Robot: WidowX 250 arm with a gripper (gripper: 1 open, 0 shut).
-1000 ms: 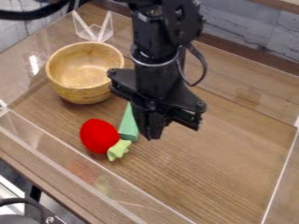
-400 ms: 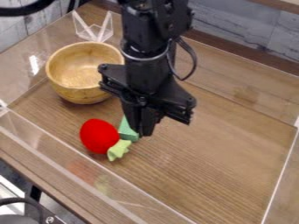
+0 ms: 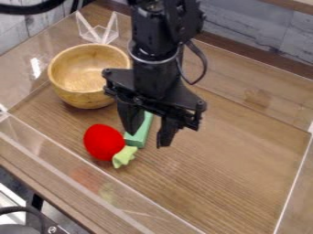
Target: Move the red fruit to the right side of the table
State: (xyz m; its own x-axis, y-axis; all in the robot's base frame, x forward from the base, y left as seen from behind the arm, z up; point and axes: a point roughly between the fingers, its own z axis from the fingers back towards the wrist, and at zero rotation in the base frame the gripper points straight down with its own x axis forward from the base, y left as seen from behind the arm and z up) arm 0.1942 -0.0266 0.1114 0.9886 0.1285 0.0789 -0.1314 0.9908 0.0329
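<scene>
- Red toy fruit (image 3: 104,142) is lying on the brown wood-grain worktop (image 3: 232,174), left part of the view, near side of the wooden bowl (image 3: 80,90), outside it.
- Leafy stem (image 3: 124,158), light green, is sticking out at the fruit's lower right; green block (image 3: 138,132) is lying just beside, partly hidden by the arm.
- Pincer (image 3: 156,126) is standing with its jaws apart, nothing clamped; it is hanging to the right of the fruit, over the block side. Height above the worktop: can't tell.
- Handling, my guess: fruit is looking light, hollow plastic or foam, not fragile; stiff or soft, can't tell. Skin is looking smooth, so maybe slippery; round sides are likely rolling away if pinched off-centre or too high.
- Hold: red body is offering the best grip, across its widest part, one finger each side, low enough to get past the middle. Leaves are looking thin and likely bendy, poor as a handle. Block is crowding the right side, so a finger may be catching it.
- Pointing: stem end is aiming toward the lower right of the view, red end toward the upper left.
- Long axis: body is nearly round; with leaves counted, the axis is running on that diagonal, seemingly flat along the worktop.
</scene>
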